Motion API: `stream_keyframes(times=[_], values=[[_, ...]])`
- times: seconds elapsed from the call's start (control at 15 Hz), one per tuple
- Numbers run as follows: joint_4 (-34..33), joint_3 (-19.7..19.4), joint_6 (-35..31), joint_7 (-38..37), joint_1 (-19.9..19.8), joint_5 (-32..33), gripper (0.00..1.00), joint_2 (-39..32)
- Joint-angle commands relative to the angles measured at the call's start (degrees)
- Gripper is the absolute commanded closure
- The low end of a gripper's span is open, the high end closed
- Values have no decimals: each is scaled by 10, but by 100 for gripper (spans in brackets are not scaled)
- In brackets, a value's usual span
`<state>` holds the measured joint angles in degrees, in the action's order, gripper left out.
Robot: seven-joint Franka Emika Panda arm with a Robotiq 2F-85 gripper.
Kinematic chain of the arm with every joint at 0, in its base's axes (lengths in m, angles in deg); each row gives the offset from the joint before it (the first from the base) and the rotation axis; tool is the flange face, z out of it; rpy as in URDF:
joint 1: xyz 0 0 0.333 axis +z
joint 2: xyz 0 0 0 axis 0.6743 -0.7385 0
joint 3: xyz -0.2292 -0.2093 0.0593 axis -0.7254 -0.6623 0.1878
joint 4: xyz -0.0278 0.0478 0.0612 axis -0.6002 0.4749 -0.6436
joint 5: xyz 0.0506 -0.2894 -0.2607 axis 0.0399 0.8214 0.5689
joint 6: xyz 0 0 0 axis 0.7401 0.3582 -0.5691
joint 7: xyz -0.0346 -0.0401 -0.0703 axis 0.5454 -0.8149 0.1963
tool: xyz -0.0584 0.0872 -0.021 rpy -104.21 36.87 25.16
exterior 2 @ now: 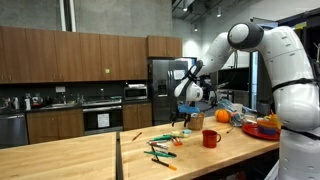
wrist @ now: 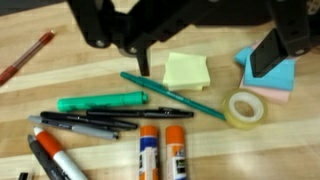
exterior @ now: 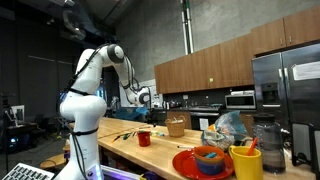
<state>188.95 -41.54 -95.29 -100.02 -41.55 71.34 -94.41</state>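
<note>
My gripper (wrist: 208,55) comes in from the top of the wrist view, open and empty, its fingers (wrist: 143,58) wide apart. It hangs above a yellow sticky-note pad (wrist: 186,70) on the wooden counter (wrist: 90,70). The right finger stands over a blue and pink sticky-note stack (wrist: 283,82). A teal pen (wrist: 172,95), a roll of clear tape (wrist: 245,108) and a green highlighter (wrist: 102,101) lie just below. In both exterior views the gripper (exterior: 143,97) (exterior 2: 184,112) hovers above the counter and touches nothing.
Black pens (wrist: 120,118), two glue sticks (wrist: 162,154), markers (wrist: 50,160) and a red pen (wrist: 25,57) lie about. A red cup (exterior: 144,138) (exterior 2: 210,138) stands on the counter. A red plate (exterior: 185,165), a yellow mug (exterior: 246,162) and a small pumpkin (exterior 2: 222,116) stand farther from the robot's base.
</note>
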Motion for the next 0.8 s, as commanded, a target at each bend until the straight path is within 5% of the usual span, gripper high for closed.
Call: stream_keyframes(times=[0.0, 0.27, 0.73], values=[[11, -29, 4, -11, -7, 47, 0, 64], [-9, -65, -23, -32, -27, 116, 0, 81], [-63, -129, -74, -189, -31, 185, 0, 14]])
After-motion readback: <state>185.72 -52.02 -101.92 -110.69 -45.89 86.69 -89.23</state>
